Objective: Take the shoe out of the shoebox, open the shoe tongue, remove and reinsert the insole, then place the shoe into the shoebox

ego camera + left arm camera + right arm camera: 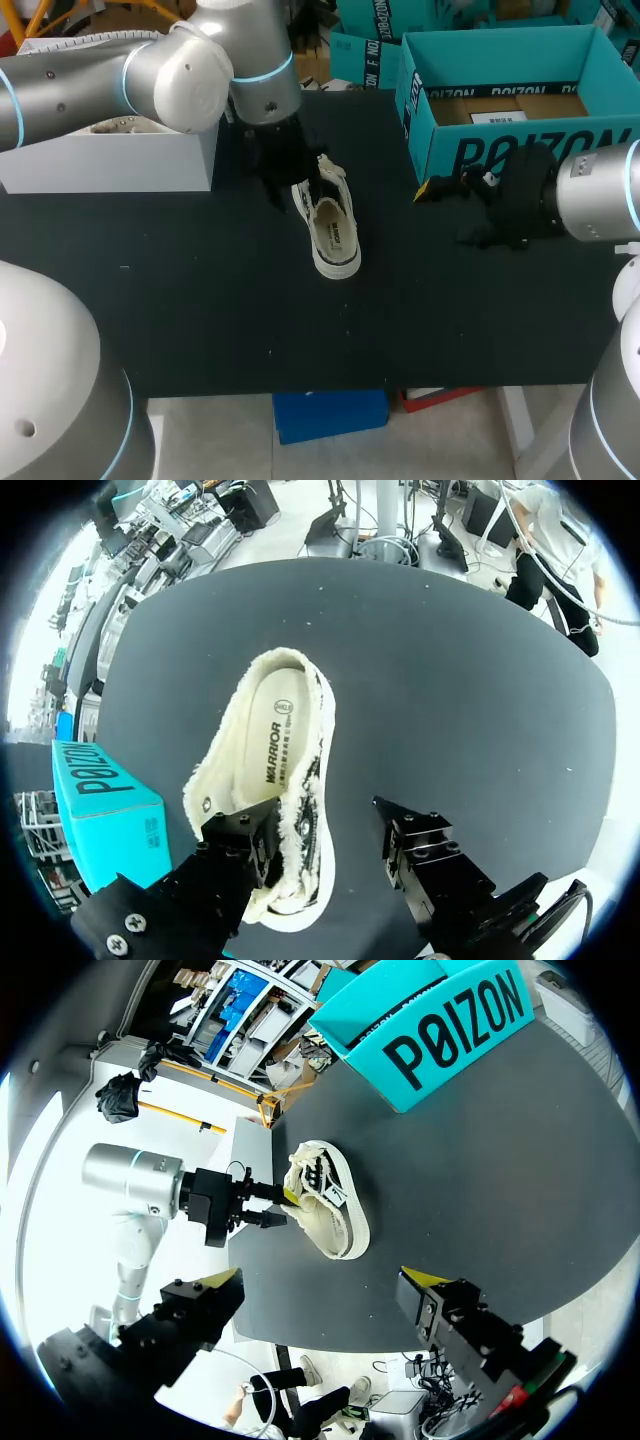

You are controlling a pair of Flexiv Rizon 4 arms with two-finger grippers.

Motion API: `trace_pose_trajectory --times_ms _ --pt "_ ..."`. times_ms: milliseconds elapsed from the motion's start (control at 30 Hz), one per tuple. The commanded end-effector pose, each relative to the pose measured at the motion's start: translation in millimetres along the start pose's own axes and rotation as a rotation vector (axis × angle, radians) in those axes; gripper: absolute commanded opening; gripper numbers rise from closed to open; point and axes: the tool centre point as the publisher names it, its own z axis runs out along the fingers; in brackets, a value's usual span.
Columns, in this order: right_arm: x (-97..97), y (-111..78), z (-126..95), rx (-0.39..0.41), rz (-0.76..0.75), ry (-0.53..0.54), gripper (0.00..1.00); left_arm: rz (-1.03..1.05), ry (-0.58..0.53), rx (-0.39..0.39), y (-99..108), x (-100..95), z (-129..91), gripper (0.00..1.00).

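A cream low sneaker with a dark-trimmed sole lies on the black table, its insole showing inside. My left gripper hangs over the shoe's far end. In the left wrist view this gripper is part open: one finger rests against the shoe's lace end, while the other hangs above the mat clear of it. The open teal shoebox sits at the back right. My right gripper is open and empty in front of the box, well to the right of the shoe.
A white box stands at the back left, behind my left arm. The black tabletop stretches to its front edge below the shoe. The teal box also shows beside the left gripper.
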Motion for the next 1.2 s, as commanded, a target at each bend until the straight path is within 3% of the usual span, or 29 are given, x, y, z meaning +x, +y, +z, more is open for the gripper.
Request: trace_pose_trajectory --times_ms 33,567,1200 --pt "1.6 -0.4 2.2 -0.002 0.001 -0.004 1.0 -0.002 0.002 0.0 1.0 2.3 7.2 0.56" --pt "1.6 -0.4 2.2 -0.002 0.001 -0.004 1.0 0.027 0.039 -0.022 0.4 -5.9 36.2 0.6" --pt "1.6 -0.4 2.2 -0.002 0.001 -0.004 1.0 0.029 0.073 -0.028 14.8 -5.8 56.9 0.51"
